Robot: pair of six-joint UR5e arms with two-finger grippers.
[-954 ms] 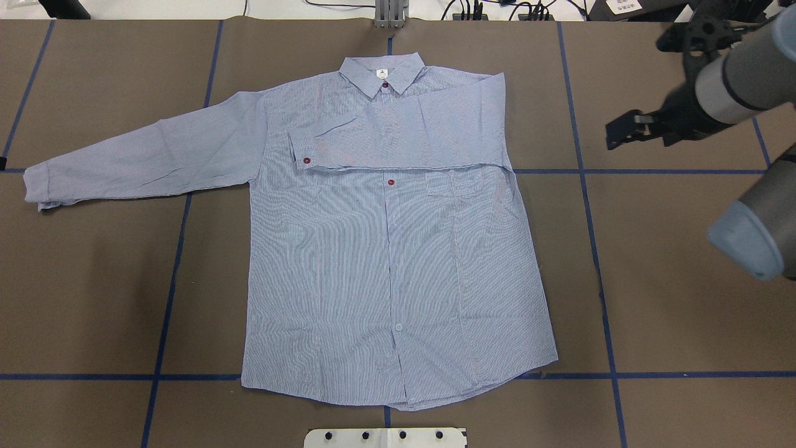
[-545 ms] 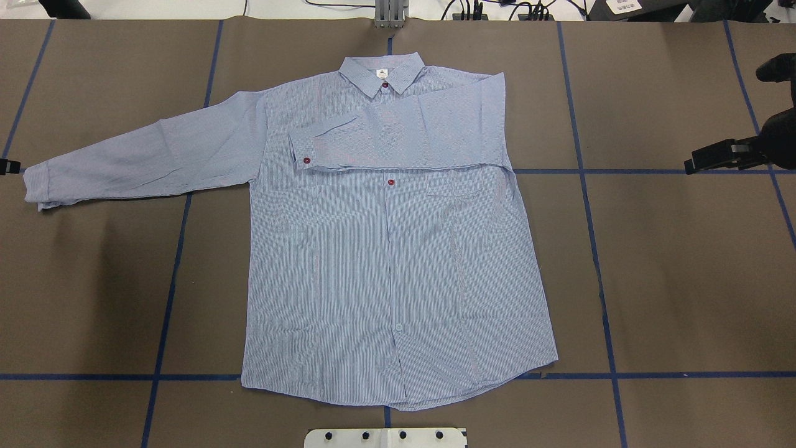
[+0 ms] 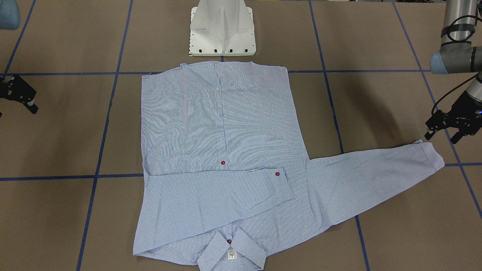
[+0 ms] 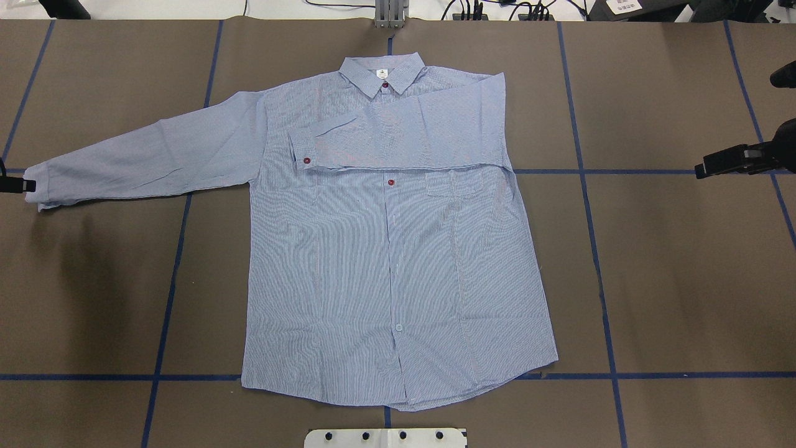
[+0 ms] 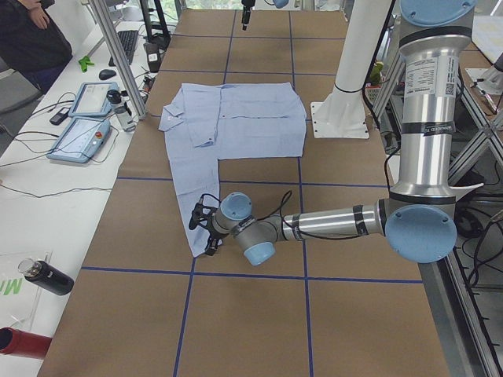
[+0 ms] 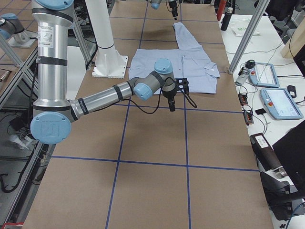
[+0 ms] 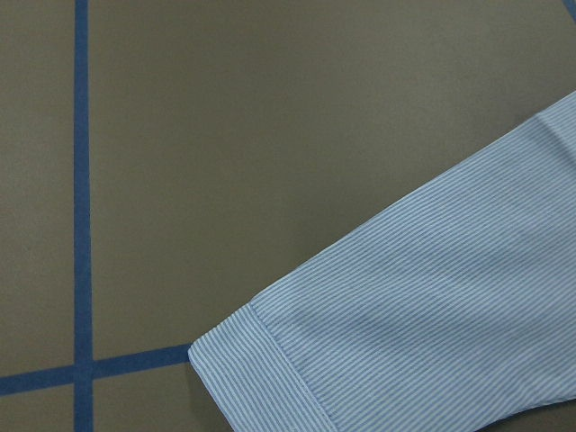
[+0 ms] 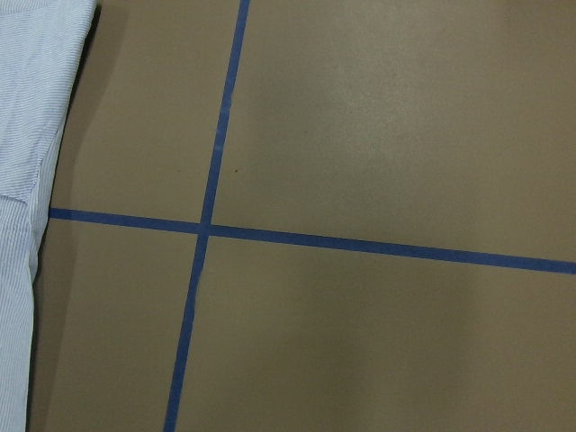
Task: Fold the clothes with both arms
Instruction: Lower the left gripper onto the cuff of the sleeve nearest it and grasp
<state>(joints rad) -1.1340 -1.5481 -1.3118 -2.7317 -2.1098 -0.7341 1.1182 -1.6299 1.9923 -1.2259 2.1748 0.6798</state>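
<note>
The light-blue striped shirt (image 4: 385, 261) lies flat and buttoned on the brown table, collar at the far side. One sleeve is folded across the chest (image 4: 398, 140). The other sleeve reaches out to the cuff (image 4: 40, 186). My left gripper (image 3: 444, 136) hovers open just beyond that cuff (image 3: 431, 152), holding nothing; it shows only as a black tip (image 4: 15, 185) in the overhead view. The left wrist view shows the cuff (image 7: 270, 378) and bare table. My right gripper (image 4: 721, 165) hangs open over bare table, well away from the shirt; the shirt's edge (image 8: 27, 135) shows in the right wrist view.
Blue tape lines (image 4: 597, 249) divide the table into squares. The white pedestal base (image 3: 222, 30) stands by the shirt's hem. Past the far edge are control pendants (image 5: 82, 129), a metal post (image 5: 118, 55), a bottle (image 5: 47, 276) and a person (image 5: 31, 39).
The right arm has pulled back to the right, out to the view's edge. The left gripper's tip has come in at the left edge, up to the outstretched cuff. The shirt has not moved.
</note>
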